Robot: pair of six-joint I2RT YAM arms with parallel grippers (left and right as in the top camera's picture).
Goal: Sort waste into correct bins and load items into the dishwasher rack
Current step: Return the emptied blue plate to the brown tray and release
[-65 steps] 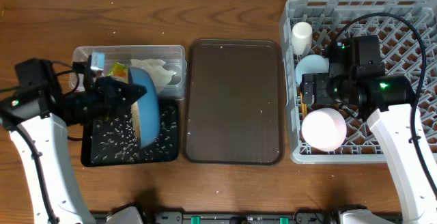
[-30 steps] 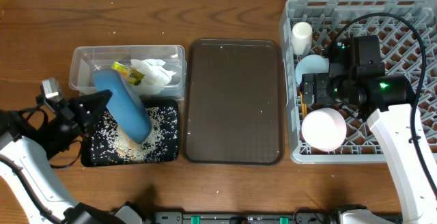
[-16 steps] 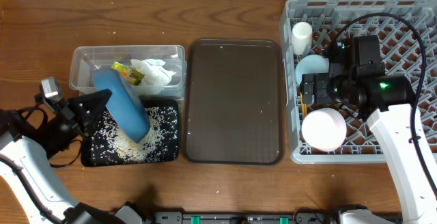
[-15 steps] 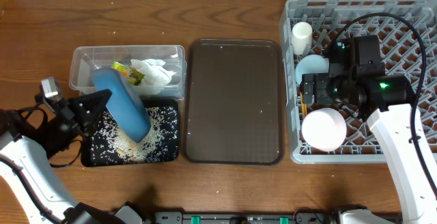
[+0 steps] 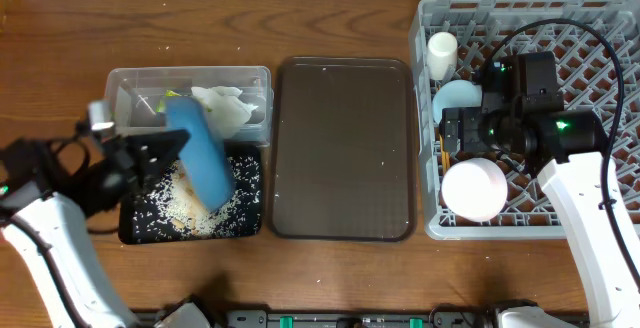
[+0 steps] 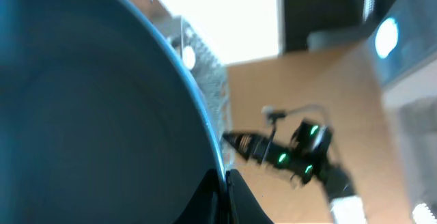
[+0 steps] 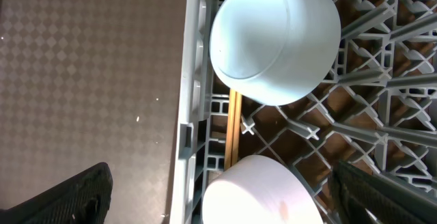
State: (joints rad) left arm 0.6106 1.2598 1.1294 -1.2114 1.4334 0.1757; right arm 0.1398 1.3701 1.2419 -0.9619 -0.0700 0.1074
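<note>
Start at the far left: your left gripper (image 5: pixel 168 153) is clamped on the rim of the dark-blue bowl (image 5: pixel 200 158). The wrist view shows a finger on each side of that edge. The bowl is tipped up on its side above the black tray (image 5: pixel 252 183), and that tilt makes sense, because it lets the last of the food slide out. Rice (image 5: pixel 185 206) is scattered across the tray right under it. I'd judge the scraping is about done and the bowl's next stop is the brown serving tray.

Just behind sits the clear tub (image 5: pixel 250 73) with the crumpled napkin (image 5: pixel 228 108) inside, so dry rubbish stays apart from the food.

In the middle is the brown serving tray (image 5: pixel 343 148), with nothing left on it but a few specks.

Now to the right, and the grey rack (image 5: pixel 600 88). The white cup (image 5: pixel 442 53), the light-blue bowl (image 7: pixel 276 39) and the white bowl (image 5: pixel 473 190) line its left edge, with the chopsticks (image 7: pixel 234 132) slotted alongside them. Your right gripper (image 7: pixel 229 193) hangs over those bowls with its fingers spread wide and gripping nothing.
</note>
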